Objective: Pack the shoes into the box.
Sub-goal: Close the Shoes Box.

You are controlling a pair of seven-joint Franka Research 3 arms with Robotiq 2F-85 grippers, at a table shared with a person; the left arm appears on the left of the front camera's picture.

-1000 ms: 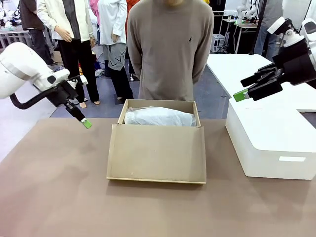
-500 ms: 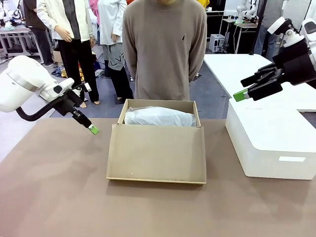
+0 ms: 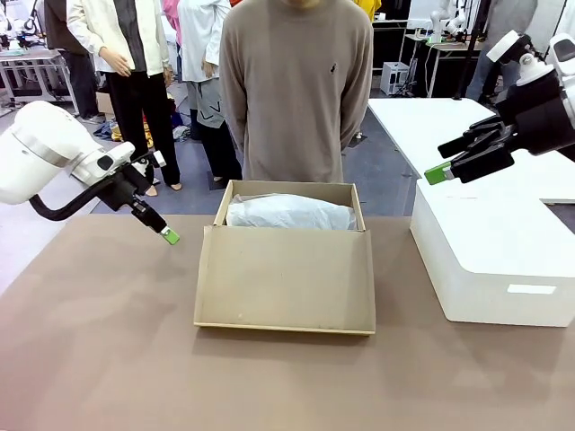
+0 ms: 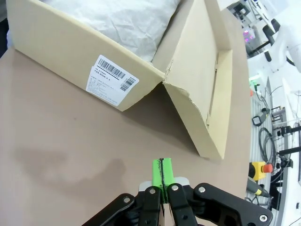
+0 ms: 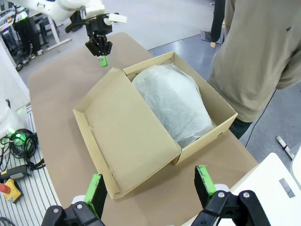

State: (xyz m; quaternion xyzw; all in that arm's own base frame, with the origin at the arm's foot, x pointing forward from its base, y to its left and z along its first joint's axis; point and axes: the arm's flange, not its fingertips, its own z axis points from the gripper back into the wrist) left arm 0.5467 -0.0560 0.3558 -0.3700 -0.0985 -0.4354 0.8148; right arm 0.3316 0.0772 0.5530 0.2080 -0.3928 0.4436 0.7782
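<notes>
Inside the box [image 3: 283, 278] white tissue [image 3: 289, 214] mounds up; whether the shoes lie beneath, I cannot tell. Its lid flap lies open, so closing is likely left. Left of the box the left pincer [image 3: 169, 236] hovers pinched together, empty; right of it the right pincer [image 3: 440, 163] gapes, empty.

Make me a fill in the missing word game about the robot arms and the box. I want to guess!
1. The left gripper is ___ and holds nothing.
2. The right gripper is ___, up in the air.
3. The box is stuffed with crumpled white ___.
4. The gripper closer to the box is the ___ one.

Missing words: shut; open; paper; left.
</notes>
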